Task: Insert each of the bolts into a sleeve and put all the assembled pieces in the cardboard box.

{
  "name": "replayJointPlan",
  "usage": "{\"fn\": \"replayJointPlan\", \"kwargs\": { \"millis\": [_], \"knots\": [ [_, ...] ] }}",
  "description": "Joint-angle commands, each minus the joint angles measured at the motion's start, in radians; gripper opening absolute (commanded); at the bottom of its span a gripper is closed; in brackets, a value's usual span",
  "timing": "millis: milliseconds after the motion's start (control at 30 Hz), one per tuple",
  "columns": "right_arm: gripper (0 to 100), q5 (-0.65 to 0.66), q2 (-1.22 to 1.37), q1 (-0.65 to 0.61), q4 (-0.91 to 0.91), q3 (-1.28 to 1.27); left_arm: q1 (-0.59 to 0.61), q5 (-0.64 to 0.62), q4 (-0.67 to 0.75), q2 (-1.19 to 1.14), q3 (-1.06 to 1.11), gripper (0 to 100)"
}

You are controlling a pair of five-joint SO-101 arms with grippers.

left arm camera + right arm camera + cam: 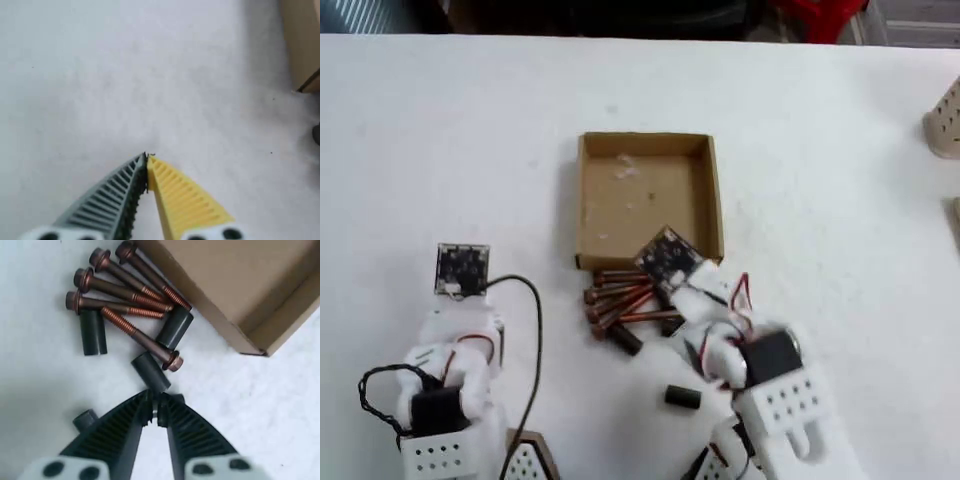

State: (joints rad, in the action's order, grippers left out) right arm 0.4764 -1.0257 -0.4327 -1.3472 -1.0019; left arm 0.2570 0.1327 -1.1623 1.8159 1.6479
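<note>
Standing closed just beside a black sleeve [150, 371], the right end effector [155, 407] faces copper bolts [115, 289] by the cardboard box [240, 280]; the left end effector [147, 162], also closed, overlooks the bench [125, 75].

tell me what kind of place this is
Probably a robotics test bench: a left arm and right arm at a white table, with copper bolts, black sleeves and a cardboard box.
</note>
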Motion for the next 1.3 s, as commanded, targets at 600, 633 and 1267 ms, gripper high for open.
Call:
{"fn": "replayJointPlan", "kwargs": {
  "millis": [600,633,1267],
  "knots": [
    [2.4,0.267,0.168,-0.363,-0.274,0.198,0.081,0.038,0.364,-0.97,-0.353,12],
    [3.9,0.267,0.168,-0.369,-0.272,0.193,0.081,0.038,0.364,-0.993,-0.364,12],
    [1.9,0.361,0.17,-0.341,-0.236,0.028,0.113,0.04,0.364,-1.043,-0.393,12]
  ]
}}
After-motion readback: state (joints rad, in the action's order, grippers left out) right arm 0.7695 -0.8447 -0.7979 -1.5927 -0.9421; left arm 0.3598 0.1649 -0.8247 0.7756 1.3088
